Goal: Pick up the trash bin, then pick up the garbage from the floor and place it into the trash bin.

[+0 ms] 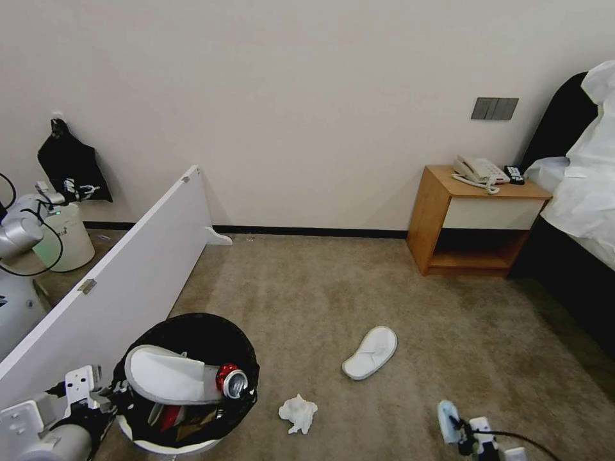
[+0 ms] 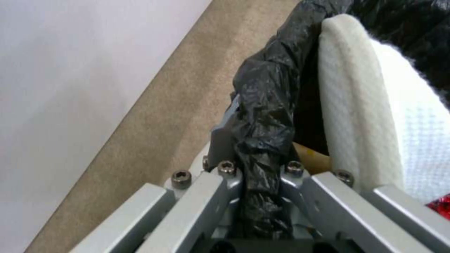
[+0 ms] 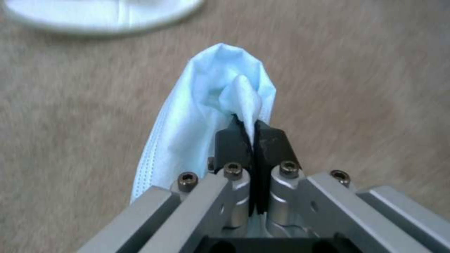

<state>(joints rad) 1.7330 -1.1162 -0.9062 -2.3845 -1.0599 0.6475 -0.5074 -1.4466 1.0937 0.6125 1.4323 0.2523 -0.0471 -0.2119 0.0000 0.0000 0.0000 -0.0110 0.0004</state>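
Right gripper [image 1: 462,434], low at 5 o'clock in the head view: fingers closed tight on a fold of the light-blue mask [image 3: 206,116], which hangs bunched off the pads [image 3: 232,140] above the carpet [image 1: 307,288]. Key relation: the trash bin [image 1: 186,384] lies toward 9 o'clock from this gripper, well apart, with the tissue between them. My reading is that the mask has to travel leftward across that gap to reach the bin's mouth.

Left gripper [image 2: 255,165], at 7 o'clock in the head view: clamped on the bin's rim, black liner bag [image 2: 267,105] pinched between its fingers. It is the nearer arm to the bin and is holding it.

Items, largest first:
- Trash bin: round, white body, black liner folded over the rim, mouth up, fairly full.
- Slipper in bin [image 1: 170,374]: white, lying across the opening, long axis roughly 9 to 3 o'clock, toe end near the left gripper.
- Slipper on floor [image 1: 370,352]: white, sole down, long axis 7 to 1 o'clock, near the picture's centre, apart from both grippers.
- Tissue [image 1: 298,413]: white, crumpled, on the carpet just beside the bin at its 3 o'clock.
- Mask: pale blue, pleated, creased at the grip.
- Red can [image 1: 232,381]: crushed, on its side, top end facing right, touching the slipper's heel inside the bin.
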